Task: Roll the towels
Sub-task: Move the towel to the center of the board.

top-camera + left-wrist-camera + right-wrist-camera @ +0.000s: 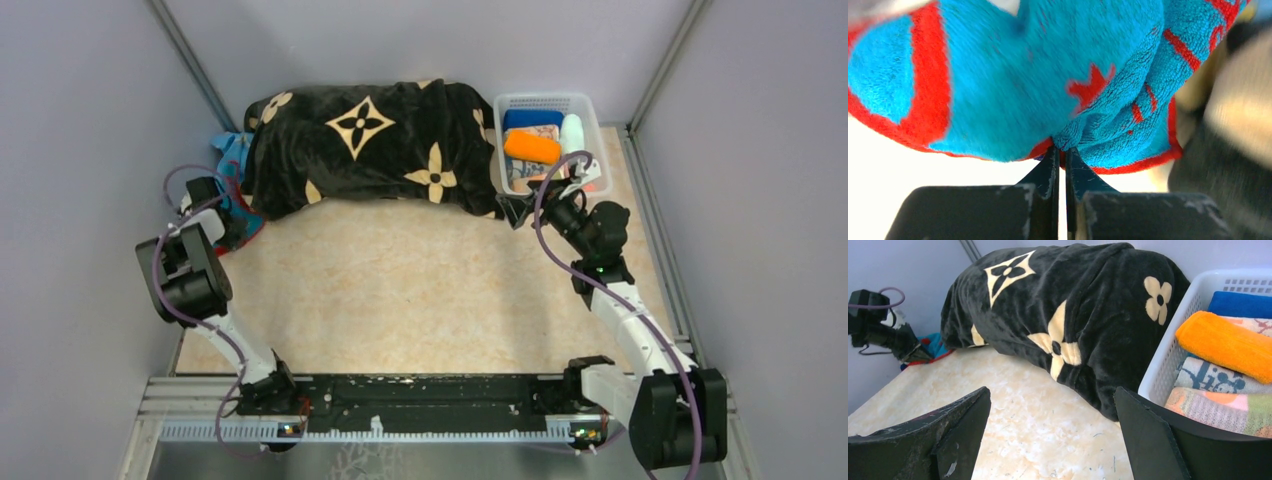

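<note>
My left gripper (1062, 150) is shut on a fold of the red-and-turquoise patterned towel (1048, 75), which fills the left wrist view. From above, that towel (233, 160) lies at the left end of the black blanket, with the left gripper (238, 228) at it. My right gripper (1052, 392) is open and empty above the tabletop, next to the basket; from above it (512, 210) sits at the blanket's right end. Rolled towels lie in the basket: an orange one (1223, 342), a blue one (1240, 304) and patterned ones (1213, 377).
A big black plush blanket (370, 150) with cream flowers lies bunched across the back of the table. A white plastic basket (590, 108) stands at the back right. Grey walls close in the left, right and back sides.
</note>
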Controlling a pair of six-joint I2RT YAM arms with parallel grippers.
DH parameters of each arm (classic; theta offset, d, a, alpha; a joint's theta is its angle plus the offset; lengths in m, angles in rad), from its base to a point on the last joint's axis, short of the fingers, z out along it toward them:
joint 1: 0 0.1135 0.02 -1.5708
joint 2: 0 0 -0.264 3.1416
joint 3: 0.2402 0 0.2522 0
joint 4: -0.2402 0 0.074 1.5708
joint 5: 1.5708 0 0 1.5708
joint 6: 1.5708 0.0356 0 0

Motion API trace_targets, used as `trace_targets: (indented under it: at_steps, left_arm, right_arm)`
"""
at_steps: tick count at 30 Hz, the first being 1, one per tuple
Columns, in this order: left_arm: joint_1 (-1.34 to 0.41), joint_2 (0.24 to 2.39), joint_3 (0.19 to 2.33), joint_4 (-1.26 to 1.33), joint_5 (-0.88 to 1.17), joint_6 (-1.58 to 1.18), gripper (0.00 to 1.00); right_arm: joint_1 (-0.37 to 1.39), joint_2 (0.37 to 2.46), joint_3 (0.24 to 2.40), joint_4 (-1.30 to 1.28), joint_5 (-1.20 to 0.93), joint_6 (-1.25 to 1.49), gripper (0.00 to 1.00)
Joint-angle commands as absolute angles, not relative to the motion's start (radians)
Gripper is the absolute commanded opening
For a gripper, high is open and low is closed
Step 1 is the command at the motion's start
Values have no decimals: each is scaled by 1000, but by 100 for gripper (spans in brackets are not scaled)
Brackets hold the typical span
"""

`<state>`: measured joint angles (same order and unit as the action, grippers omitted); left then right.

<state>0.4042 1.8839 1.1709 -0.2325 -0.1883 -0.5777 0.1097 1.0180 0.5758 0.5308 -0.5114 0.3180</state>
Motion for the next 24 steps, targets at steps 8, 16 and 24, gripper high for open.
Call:
trace_targets:
  at_steps: [8, 16, 24]
  left_arm:
    - [152, 1361, 645, -361, 184, -731, 1]
    - [-318, 1266, 621, -274, 143, -869, 5]
    - [-707, 1540, 993, -275, 45, -747, 18]
  right_arm:
    - [169, 948, 629, 452, -449, 290, 95]
    - [214, 942, 677, 274, -425, 306, 95]
    - [295, 886, 661, 113, -348, 263, 94]
